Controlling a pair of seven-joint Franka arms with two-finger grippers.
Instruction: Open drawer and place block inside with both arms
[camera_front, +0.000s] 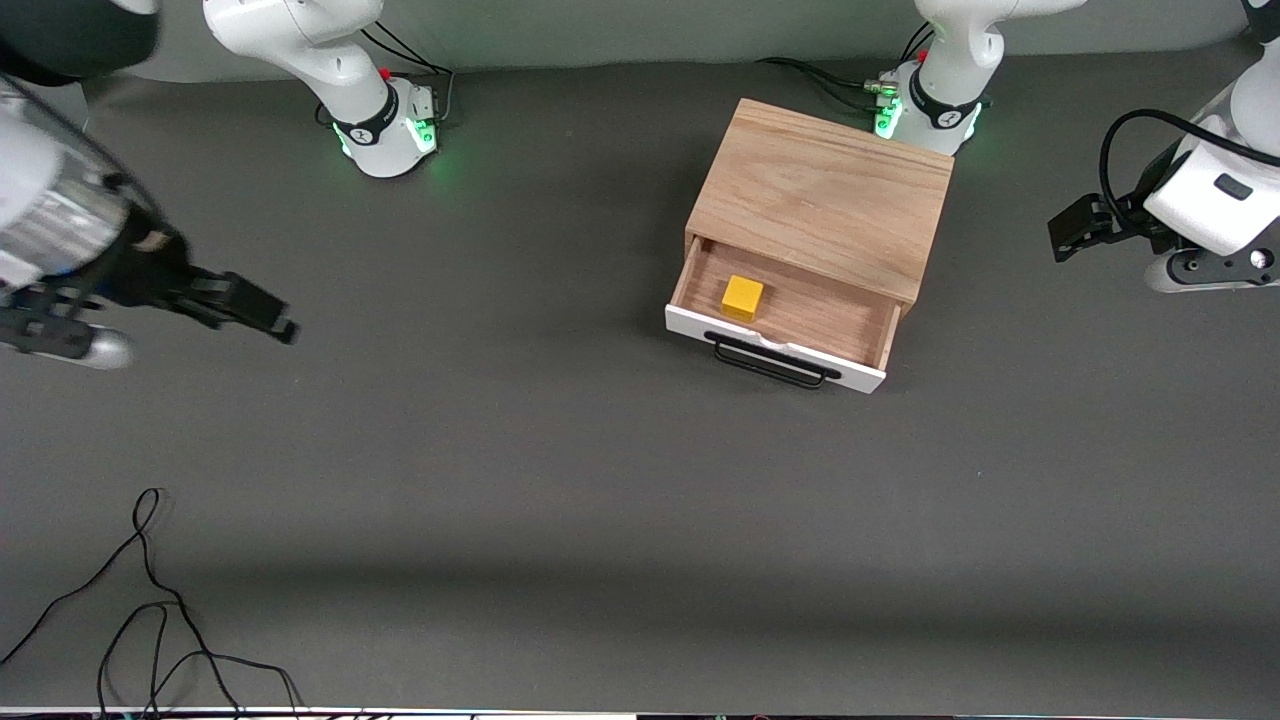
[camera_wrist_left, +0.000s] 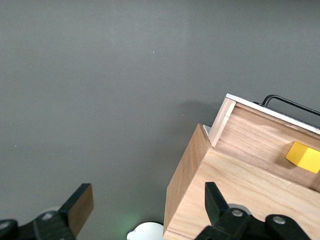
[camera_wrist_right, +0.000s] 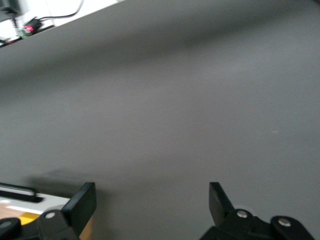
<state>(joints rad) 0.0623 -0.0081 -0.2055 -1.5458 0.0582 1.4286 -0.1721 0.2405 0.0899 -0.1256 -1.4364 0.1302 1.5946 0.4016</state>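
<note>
Block (camera_front: 743, 296) sits inside the pulled-out drawer (camera_front: 790, 325) of the oak box (camera_front: 825, 200); left gripper (camera_front: 1075, 230) and right gripper (camera_front: 250, 305) both hang released and empty over bare table (camera_front: 560, 480).

No readable text anywhere (labels, brands, numbers included).

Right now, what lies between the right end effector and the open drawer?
Nothing: in the front view only bare grey table separates the right end effector from the drawer holding the block.
</note>
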